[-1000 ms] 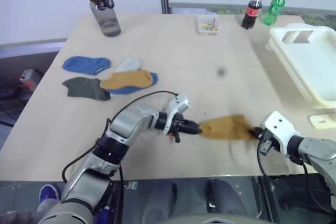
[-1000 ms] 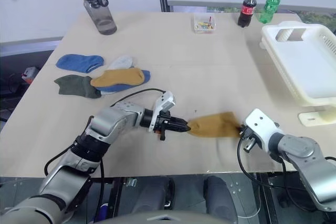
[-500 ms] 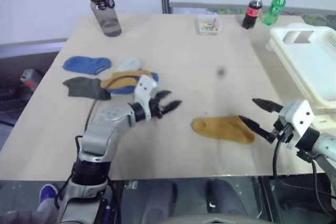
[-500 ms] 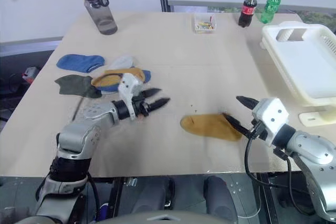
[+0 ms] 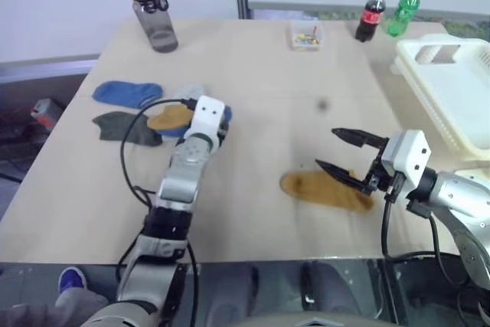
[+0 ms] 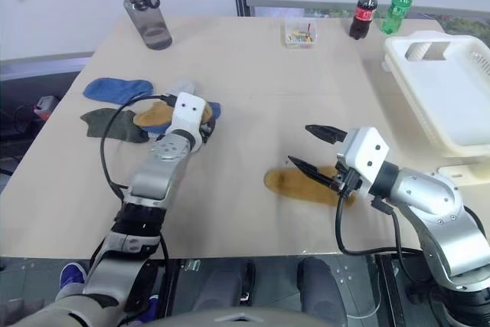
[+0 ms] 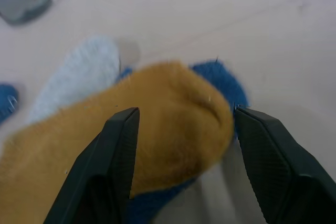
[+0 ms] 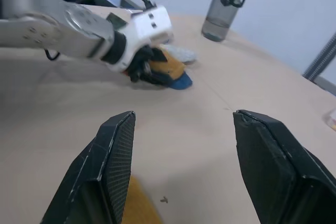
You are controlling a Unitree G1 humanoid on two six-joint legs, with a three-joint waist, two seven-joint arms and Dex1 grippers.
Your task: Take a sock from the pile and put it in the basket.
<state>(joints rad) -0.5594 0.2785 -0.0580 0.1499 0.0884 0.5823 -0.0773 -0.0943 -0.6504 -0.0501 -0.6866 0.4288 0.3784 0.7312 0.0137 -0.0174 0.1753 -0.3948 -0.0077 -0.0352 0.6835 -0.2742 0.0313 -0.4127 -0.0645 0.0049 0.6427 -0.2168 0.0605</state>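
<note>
So the pile [image 5: 149,109] sits over on the left side of the table [image 5: 260,74], close to the left edge: a blue sock [image 5: 126,94] furthest out, a dark grey-green one [image 5: 126,128] just in front of it, then a mustard sock [image 7: 131,129] lying on top of another blue one [image 7: 218,74] with a pale grey sock [image 7: 79,77] poking out behind. The left gripper [image 7: 184,145] is right at that mustard sock, fingers spread wide with one on each side of its rounded end, not pinching it as far as I can tell. A second mustard sock [image 5: 325,189] lies flat by itself in the middle-front of the table, well apart from the pile. The right gripper [image 5: 344,155] hangs just above its right end, fingers wide apart and pointing left, holding nothing. The basket [image 5: 452,89] is at the far right, hanging past the table's right edge a bit, and looks empty from what shows of it. Between the lone sock and the basket there's bare tabletop, so plenty of room there. The whole middle of the table is open too. Along the back edge: a grey water bottle [image 5: 149,13] at the left, a small clear box [image 5: 305,36], then a cola bottle [image 5: 369,13] and a green bottle [image 5: 402,9] near the basket's far corner.
</note>
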